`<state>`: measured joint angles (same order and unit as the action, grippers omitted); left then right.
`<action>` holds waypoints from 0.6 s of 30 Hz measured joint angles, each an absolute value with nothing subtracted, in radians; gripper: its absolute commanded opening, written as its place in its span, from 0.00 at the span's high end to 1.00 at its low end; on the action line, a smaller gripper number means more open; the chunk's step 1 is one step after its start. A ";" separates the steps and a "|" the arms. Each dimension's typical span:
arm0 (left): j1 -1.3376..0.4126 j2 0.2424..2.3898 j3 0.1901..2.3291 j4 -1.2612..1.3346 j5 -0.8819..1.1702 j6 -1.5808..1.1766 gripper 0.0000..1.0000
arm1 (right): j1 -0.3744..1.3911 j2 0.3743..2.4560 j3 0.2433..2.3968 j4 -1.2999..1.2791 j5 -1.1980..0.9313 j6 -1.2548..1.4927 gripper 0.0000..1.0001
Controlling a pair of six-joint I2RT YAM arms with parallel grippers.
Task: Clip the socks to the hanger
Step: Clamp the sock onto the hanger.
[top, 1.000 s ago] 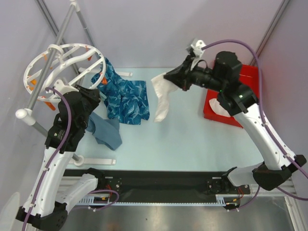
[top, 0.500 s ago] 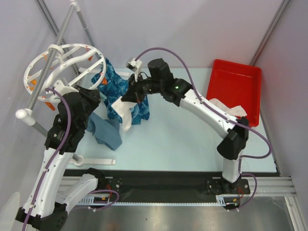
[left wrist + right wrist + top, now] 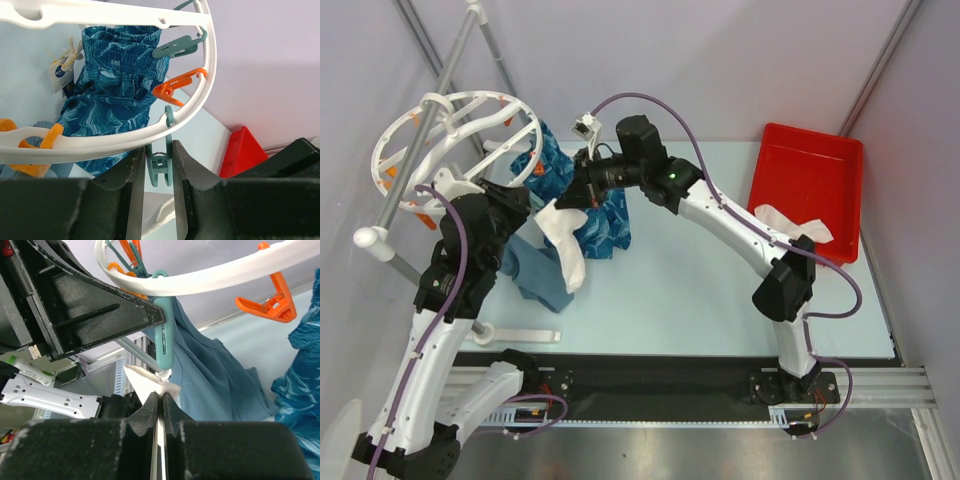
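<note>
Sock (image 3: 563, 245) moved to hanger (image 3: 472, 96) | dangling lengthwise | right fingers (image 3: 145, 415) pinching it | left fingers (image 3: 132, 172) apparently squeezing clip (image 3: 159, 167)

white sock (image 3: 563, 245), white hanger (image 3: 100, 141), orange clip (image 3: 172, 86), teal clip (image 3: 159, 167), blue patterned cloth (image 3: 110, 95).

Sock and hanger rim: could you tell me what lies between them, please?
A teal clip, hanging from the rim above the sock, seen in the right wrist view.

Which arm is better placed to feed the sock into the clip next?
Right. The right gripper pinches the white sock, its edge just under the teal clip on the hanger rim. The left gripper is shut on that clip, so it's occupied.
</note>
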<state>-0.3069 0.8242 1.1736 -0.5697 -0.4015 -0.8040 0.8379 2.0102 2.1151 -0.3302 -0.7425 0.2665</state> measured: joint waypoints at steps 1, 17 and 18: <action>-0.307 0.824 1.172 -0.568 -0.398 -0.804 1.00 | 0.836 2.016 2.119 -0.320 -0.750 0.278 1.00; -0.305 0.823 1.172 -0.562 -0.388 -0.804 1.00 | 0.816 2.071 2.122 -0.268 -0.780 0.358 1.00; -0.305 0.823 1.172 -0.561 -0.388 -0.804 1.00 | 0.815 2.071 2.122 -0.264 -0.781 0.364 1.00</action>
<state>-0.3050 0.8234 1.1725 -0.5613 -0.3882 -0.8040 0.8154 2.0712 2.1216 -0.2638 -0.7815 0.3637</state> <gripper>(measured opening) 0.285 0.074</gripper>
